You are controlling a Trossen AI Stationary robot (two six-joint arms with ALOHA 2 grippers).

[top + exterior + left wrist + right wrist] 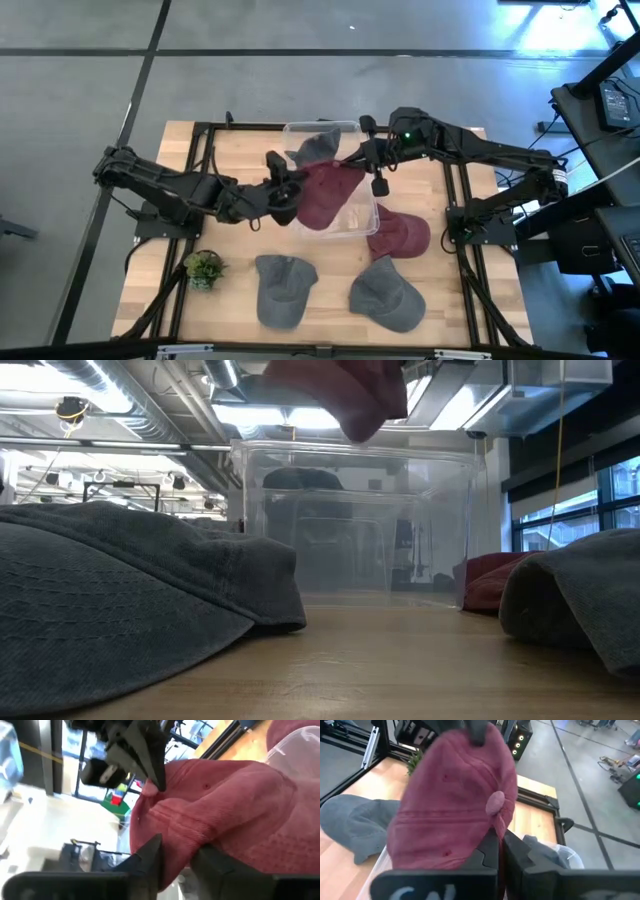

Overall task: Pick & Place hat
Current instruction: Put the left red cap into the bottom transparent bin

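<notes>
I hold the red hat (325, 192) above the clear bin (352, 226), so it can drop inside. My left gripper (288, 192) is letting go of one edge and my right gripper (362, 160) pinches the other.

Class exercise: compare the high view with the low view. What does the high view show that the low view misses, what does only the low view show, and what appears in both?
Only the high view shows the left gripper and right gripper, the left opening and the right shut on the held red cap above the bin, and a small plant. Only the low view shows the ceiling lights behind the table. Both show the clear bin, grey caps and a second red cap on the table.
</notes>
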